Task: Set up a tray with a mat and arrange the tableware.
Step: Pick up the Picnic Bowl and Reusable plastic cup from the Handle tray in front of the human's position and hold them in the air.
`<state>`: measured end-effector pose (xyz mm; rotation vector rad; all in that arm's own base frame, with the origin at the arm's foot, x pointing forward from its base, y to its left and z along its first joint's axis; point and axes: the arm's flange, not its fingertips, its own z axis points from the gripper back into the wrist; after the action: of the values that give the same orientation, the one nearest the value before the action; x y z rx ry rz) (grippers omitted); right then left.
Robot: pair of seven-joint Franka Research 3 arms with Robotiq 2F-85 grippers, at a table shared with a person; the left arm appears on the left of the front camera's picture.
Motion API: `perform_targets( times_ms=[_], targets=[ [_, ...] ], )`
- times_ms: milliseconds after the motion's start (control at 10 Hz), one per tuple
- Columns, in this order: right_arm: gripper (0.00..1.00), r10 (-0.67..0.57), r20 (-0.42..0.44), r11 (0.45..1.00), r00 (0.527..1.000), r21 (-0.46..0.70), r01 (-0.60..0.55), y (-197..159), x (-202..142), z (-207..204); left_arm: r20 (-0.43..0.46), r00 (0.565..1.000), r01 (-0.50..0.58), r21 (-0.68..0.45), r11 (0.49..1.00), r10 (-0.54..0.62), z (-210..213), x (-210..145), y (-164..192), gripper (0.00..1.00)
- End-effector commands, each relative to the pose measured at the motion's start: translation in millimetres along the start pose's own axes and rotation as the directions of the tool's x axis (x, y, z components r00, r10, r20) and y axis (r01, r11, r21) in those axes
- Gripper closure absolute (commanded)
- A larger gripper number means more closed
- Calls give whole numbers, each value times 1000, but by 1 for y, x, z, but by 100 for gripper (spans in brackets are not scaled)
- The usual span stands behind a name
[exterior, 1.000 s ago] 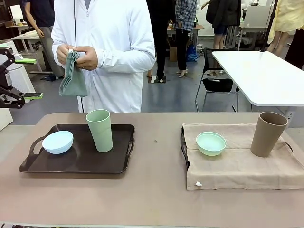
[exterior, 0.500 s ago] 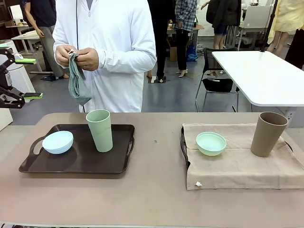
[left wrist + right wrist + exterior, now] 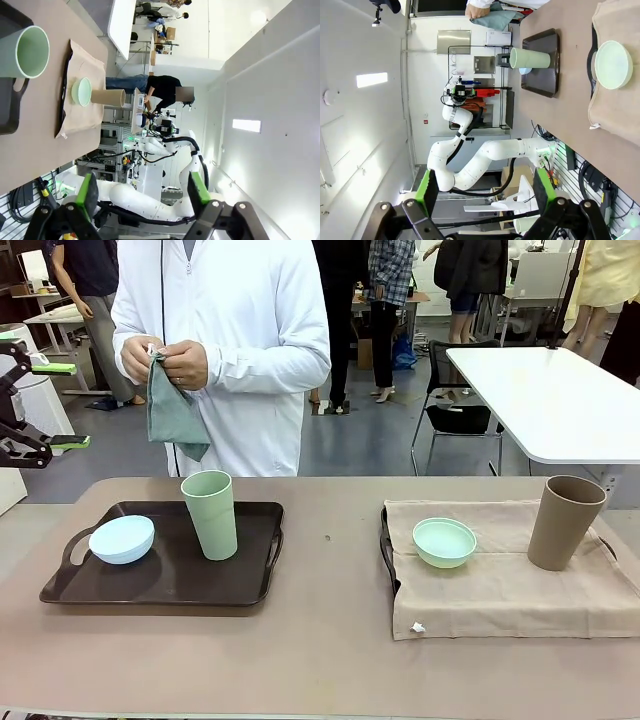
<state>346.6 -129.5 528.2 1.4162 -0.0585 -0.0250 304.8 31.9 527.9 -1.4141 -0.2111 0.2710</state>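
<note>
A dark tray [image 3: 170, 580] at the left holds a light blue bowl [image 3: 122, 538] and a pale green cup [image 3: 210, 513]. At the right, a beige mat [image 3: 500, 585] covers a second tray [image 3: 385, 552], with a mint green bowl [image 3: 444, 541] and a brown cup [image 3: 565, 522] on it. The person at the far side holds a grey-green cloth [image 3: 175, 410] in both hands. My left gripper [image 3: 60, 405] hangs open, high beyond the table's left end. It [image 3: 143, 192] is empty, and so is my open right gripper [image 3: 485, 192].
A white table [image 3: 550, 400] and a black chair [image 3: 455, 415] stand behind at the right. The brown table [image 3: 320, 660] has bare room between the trays and along the front edge.
The person has shaken the cloth out, so it now hangs lower and wider in front of the coat. Neither gripper nor any tableware has moved.
</note>
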Motion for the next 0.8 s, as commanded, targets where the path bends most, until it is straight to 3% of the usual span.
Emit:
perform_targets(
  times_ms=[0,100,200,300,400,600,700],
  targets=[
    [0,97,8,986,995,-139,-95,32,8,-40,98,982,130,289,949,-164,-15,-12,-23,6],
    [0,275,-58,905,960,-323,-278,68,19,-96,96,971,151,469,870,-220,-30,-14,-45,6],
    [0,365,-117,824,924,-422,-379,88,39,-136,96,971,124,582,804,-219,-35,-9,-62,6],
    [0,418,-151,737,896,-520,-432,93,71,-165,108,957,131,664,736,-268,-37,8,-70,6],
    [0,477,-212,611,853,-618,-495,89,97,-194,112,962,84,746,661,-249,-34,23,-74,6],
    [0,600,-442,287,667,-659,-695,64,124,-262,144,968,-30,881,472,-207,-20,46,-88,6],
    [0,624,-574,125,530,-597,-793,49,126,-293,133,973,-60,934,352,-187,-17,50,-95,6]
  ],
)
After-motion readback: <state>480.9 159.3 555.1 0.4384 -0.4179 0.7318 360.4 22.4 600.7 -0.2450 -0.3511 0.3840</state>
